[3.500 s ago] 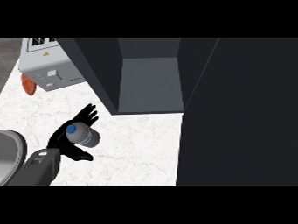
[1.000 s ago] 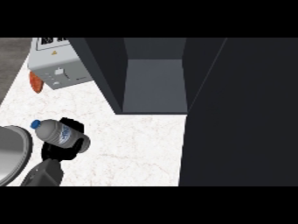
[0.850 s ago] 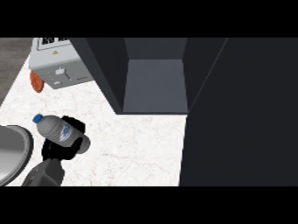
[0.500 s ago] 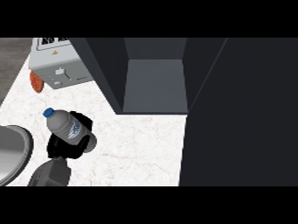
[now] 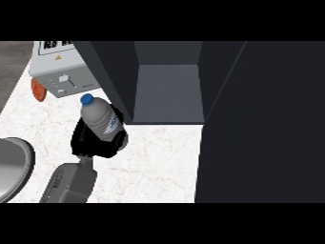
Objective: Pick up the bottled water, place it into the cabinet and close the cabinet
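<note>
The big dark cabinet [image 5: 263,119] fills the right side, its top cut off. Its open shelf [image 5: 166,95] shows at top middle. The left hand [image 5: 94,140], left of middle, is wrapped around the bottled water [image 5: 100,120], hiding part of the bottle's lower half.

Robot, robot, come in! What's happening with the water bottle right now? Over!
Left hand shut on bottled water, held above counter. Right hand not in view. Cabinet open just ahead; nothing blocking its opening.

A boxy black robot hand [image 5: 94,143] on a rounded grey forearm [image 5: 67,183], seemingly unmarked.
</note>
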You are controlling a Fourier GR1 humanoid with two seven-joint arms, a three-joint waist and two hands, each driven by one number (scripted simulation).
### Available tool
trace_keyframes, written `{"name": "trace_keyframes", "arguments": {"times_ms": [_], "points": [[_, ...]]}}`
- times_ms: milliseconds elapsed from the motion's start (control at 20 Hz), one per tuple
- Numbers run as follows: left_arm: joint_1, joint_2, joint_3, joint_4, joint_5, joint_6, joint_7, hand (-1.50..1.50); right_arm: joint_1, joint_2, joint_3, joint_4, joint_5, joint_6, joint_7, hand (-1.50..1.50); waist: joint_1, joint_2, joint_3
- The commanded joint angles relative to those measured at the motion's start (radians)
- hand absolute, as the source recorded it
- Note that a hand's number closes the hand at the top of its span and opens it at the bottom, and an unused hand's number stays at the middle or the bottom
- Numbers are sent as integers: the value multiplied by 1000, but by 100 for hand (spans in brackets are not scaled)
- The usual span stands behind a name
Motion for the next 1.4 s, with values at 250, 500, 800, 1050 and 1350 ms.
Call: {"name": "trace_keyframes", "arguments": {"times_ms": [250, 500, 800, 1050, 1350], "points": [[-119, -3, -291, -121, 33, 403, 62, 150, -24, 13, 23, 34, -2, -17, -3, -150, -5, 0, 0], [-307, -2, -215, 12, -78, 438, 52, 150, -7, 3, 43, -58, -5, -44, 72, -150, -23, 4, -1], [-392, -1, -246, 16, -147, 548, 118, 150, -24, -19, 9, -11, -18, -10, 28, -150, -36, 5, 1], [-441, 0, -222, 117, -207, 613, 86, 150, -34, -8, 31, -32, -25, -22, 60, -150, -54, 13, 0], [-511, 36, -212, 194, -230, 668, 116, 150, -46, -22, 19, 7, -33, 3, 39, -150, -64, 17, 0]]}}
